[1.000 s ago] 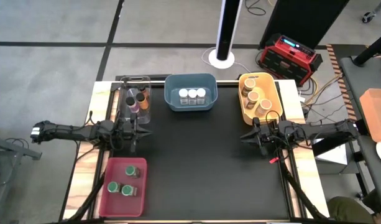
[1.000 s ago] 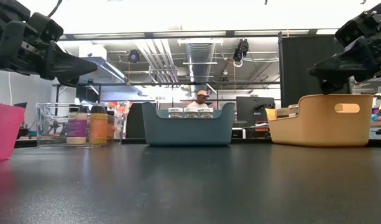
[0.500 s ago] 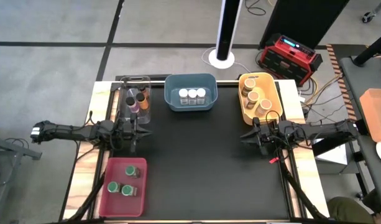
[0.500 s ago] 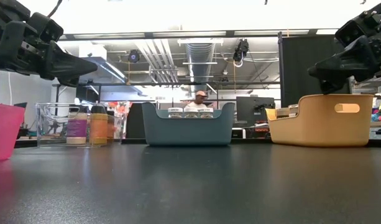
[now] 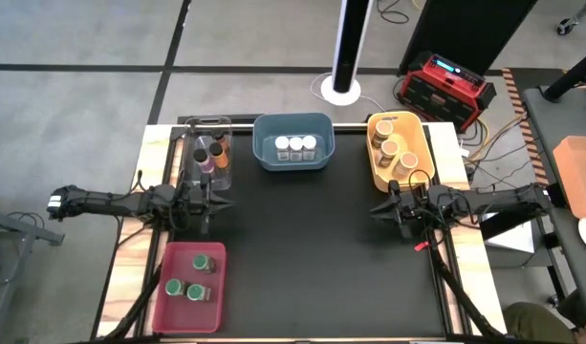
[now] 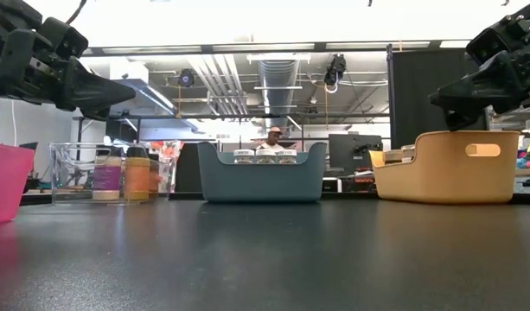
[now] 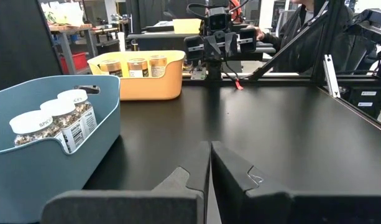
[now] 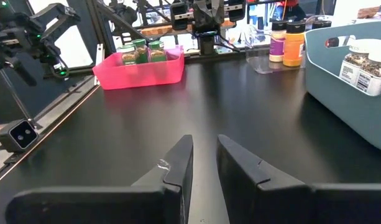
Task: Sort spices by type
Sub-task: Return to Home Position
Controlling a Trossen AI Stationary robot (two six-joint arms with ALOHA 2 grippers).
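Note:
All the spice jars stand in bins. Three white-lidded jars [image 5: 294, 145] are in the blue bin [image 5: 264, 158], tan-lidded jars [image 5: 393, 148] in the yellow bin [image 5: 419, 143], green-lidded jars [image 5: 192, 277] in the red bin [image 5: 173, 315], and dark-lidded jars [image 5: 211, 153] in the clear bin [image 5: 199, 126]. My left gripper [image 5: 216, 203] hovers above the table's left side, between the clear and red bins, shut and empty [image 7: 210, 155]. My right gripper [image 5: 377, 210] hovers at the right, just near of the yellow bin, its fingers close together and empty [image 8: 204, 149].
The black mat [image 5: 312, 258] lies bare between the two grippers and toward the near edge. The bins line the far edge and the near left corner. A person shows in the room far behind the blue bin [image 6: 273, 134].

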